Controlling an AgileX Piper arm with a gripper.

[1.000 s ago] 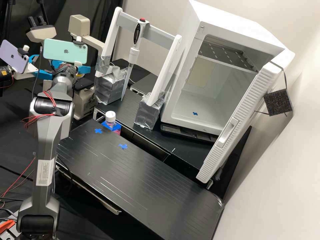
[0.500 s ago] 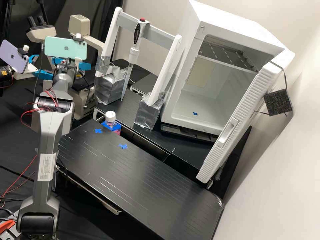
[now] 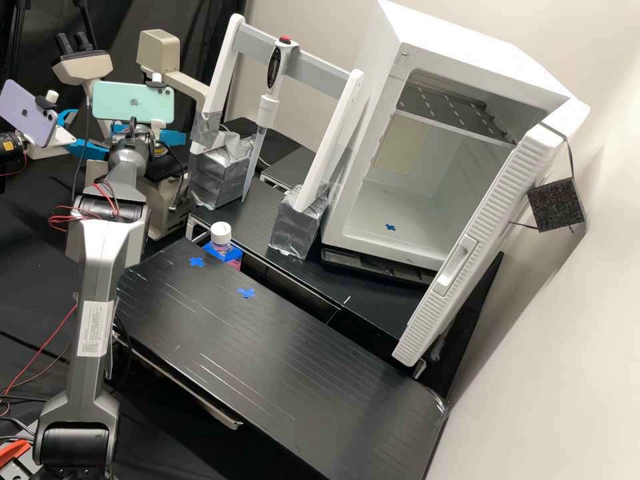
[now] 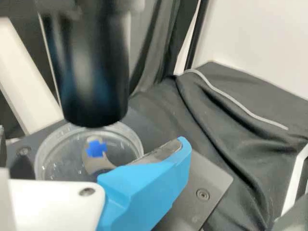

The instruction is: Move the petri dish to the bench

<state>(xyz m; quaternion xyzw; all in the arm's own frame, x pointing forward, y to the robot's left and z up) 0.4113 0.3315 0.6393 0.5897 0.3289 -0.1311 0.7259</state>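
In the high view the gripper (image 3: 147,133) is at the microscope stage (image 3: 168,167), behind the bench's far left corner, its blue fingers (image 3: 174,137) spread wide apart behind the wrist. The wrist view has the open gripper (image 4: 92,153) around the clear round petri dish (image 4: 54,161), which lies flat on the dark stage (image 4: 211,180). One blue finger (image 4: 149,185) overlaps the dish's rim; whether it touches cannot be told. A blue cross shows through the dish. The black bench (image 3: 267,360) bears two blue tape crosses (image 3: 246,293).
The microscope's black objective (image 4: 89,72) hangs close above the dish. A white-capped bottle (image 3: 221,235) stands past the bench's far edge. Behind are a pipette (image 3: 269,103) on a white stand (image 3: 340,140) and an open white incubator (image 3: 373,240). A second arm's phone (image 3: 30,113) is at far left.
The arm's forearm and wrist have shifted slightly right. The gripper, with its green phone, rose a little and then came down at the microscope, fingers still apart.
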